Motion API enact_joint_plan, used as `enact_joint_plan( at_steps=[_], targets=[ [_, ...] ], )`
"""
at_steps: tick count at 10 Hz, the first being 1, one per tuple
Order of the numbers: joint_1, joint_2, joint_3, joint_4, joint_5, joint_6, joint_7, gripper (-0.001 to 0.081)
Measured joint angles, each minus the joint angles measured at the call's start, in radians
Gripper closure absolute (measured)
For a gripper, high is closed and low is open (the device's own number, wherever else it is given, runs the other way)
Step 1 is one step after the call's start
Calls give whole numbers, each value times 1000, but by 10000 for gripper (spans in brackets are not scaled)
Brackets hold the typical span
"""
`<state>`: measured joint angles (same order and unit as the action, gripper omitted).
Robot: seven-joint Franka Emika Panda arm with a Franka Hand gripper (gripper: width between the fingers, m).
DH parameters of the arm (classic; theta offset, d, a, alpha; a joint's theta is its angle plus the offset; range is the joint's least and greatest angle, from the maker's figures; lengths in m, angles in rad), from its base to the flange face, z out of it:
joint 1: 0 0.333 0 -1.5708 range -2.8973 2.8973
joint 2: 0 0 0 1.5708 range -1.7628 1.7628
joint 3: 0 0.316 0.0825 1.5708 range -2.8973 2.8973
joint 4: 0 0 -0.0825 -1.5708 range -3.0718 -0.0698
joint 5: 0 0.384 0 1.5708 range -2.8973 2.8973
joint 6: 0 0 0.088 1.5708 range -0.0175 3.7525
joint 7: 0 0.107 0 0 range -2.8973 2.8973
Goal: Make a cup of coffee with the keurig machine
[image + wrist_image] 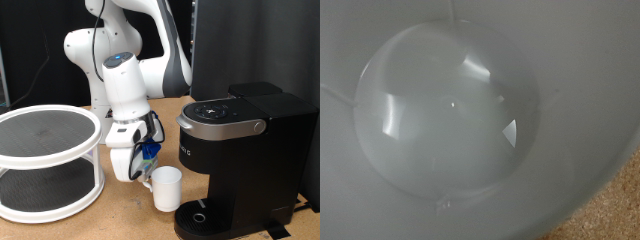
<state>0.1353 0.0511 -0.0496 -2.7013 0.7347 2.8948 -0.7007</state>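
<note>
White mug (450, 110) interior fills the wrist view, glossy round bottom, empty, with a sliver of brown table (610, 215) at one corner. Exterior view, left to right: white two-tier round rack (48, 160), then the gripper (140, 172) low over the table, the cup (166, 187) just beside it held upright just above the table, then the black keurig machine (240, 155) with lid down. Cup is next to the machine's drip base, not yet on it. Jaws: gripping the handle. Step looks like cup placement under the spout; getting it there calls for a firm hold and a short shift toward the exterior view's right. Only the wrist view shows the cup is empty; only the exterior view shows the machine.
</note>
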Motion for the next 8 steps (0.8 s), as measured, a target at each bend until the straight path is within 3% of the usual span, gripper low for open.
enact_joint_plan(
  at_steps=[8],
  targets=[
    [0,32,60,69,67,0,2,739]
  ],
)
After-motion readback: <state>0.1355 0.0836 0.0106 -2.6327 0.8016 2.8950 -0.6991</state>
